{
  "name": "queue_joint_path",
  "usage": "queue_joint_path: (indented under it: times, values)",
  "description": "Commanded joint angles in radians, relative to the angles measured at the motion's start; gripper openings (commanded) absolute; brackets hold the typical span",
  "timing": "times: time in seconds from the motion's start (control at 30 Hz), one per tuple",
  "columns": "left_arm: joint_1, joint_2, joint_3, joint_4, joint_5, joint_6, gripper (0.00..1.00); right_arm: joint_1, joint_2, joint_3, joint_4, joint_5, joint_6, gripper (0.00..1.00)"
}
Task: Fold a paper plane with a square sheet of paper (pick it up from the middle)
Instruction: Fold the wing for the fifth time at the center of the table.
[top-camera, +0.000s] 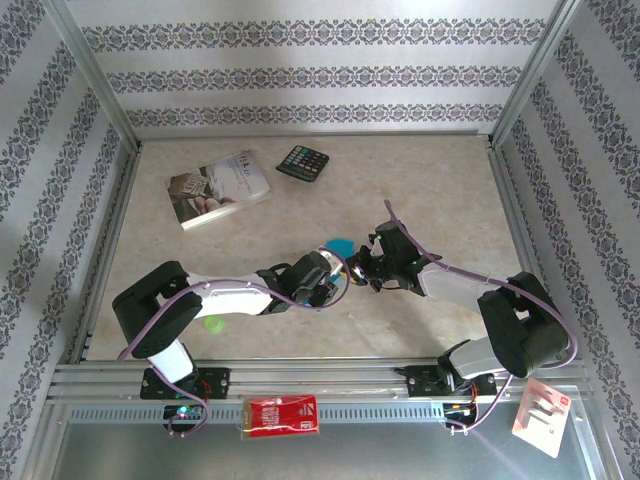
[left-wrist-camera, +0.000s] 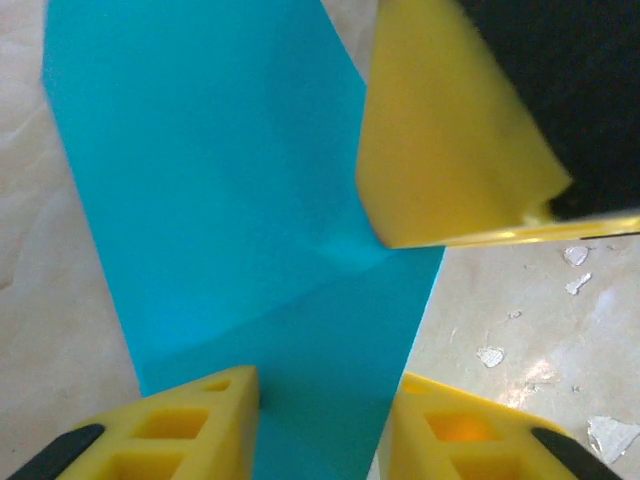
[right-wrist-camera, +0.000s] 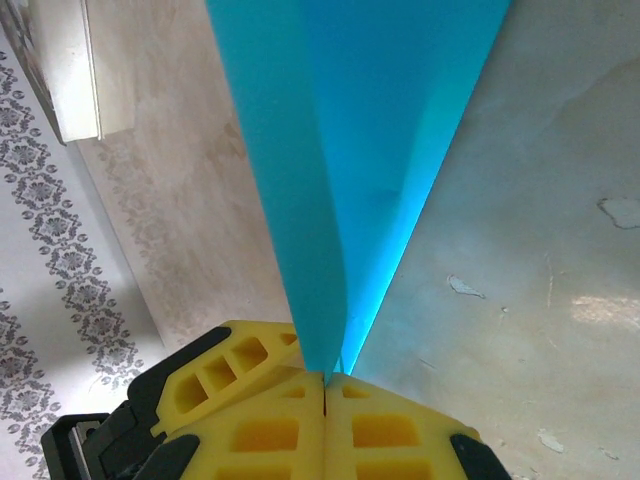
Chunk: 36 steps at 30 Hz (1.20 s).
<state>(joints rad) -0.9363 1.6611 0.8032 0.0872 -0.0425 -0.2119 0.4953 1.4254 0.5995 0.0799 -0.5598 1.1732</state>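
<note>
The square sheet of paper is turquoise-blue, folded lengthwise and held up off the table where the two arms meet. My right gripper is shut on its lower folded edge, and the sheet rises from the jaws as two layers. My left gripper stands open, its yellow fingers on either side of the folded strip, which spans the gap. The right gripper's yellow finger presses the paper just ahead of it. In the top view the left gripper and right gripper almost touch.
A pale printed book and a black calculator lie at the back left. A red packet sits on the front rail and a small green spot by the left arm. Metal frame posts and patterned walls enclose the table.
</note>
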Motion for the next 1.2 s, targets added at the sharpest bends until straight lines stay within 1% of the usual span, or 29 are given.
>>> queue_joint_path:
  times: [0.0,0.23,0.3,0.67,0.77,0.9,1.07,1.17]
  values:
    - [-0.012,0.017,0.031,-0.021,-0.021,0.008,0.3,0.003,-0.014,0.008,0.011,-0.014,0.01,0.0]
    - [-0.012,0.014,0.038,-0.027,-0.008,-0.006,0.19,-0.004,-0.007,0.005,0.012,-0.019,0.005,0.0]
    - [-0.012,0.009,0.038,-0.028,-0.012,-0.01,0.17,-0.006,-0.005,0.006,0.011,-0.022,0.001,0.01]
    - [-0.009,-0.038,0.043,-0.058,0.019,-0.028,0.07,-0.042,0.012,0.013,-0.035,-0.052,-0.071,0.08]
    - [-0.003,-0.05,0.04,-0.063,0.045,-0.043,0.04,-0.052,0.018,0.013,-0.04,-0.058,-0.086,0.1]
    - [0.002,-0.058,0.036,-0.069,0.078,-0.047,0.04,-0.064,0.028,0.02,-0.046,-0.069,-0.104,0.11]
    - [0.002,-0.059,0.041,-0.091,0.091,-0.029,0.04,-0.069,0.032,0.036,-0.062,-0.078,-0.121,0.07]
    - [0.002,-0.062,0.04,-0.104,0.079,-0.011,0.07,-0.073,0.033,0.045,-0.079,-0.086,-0.133,0.05]
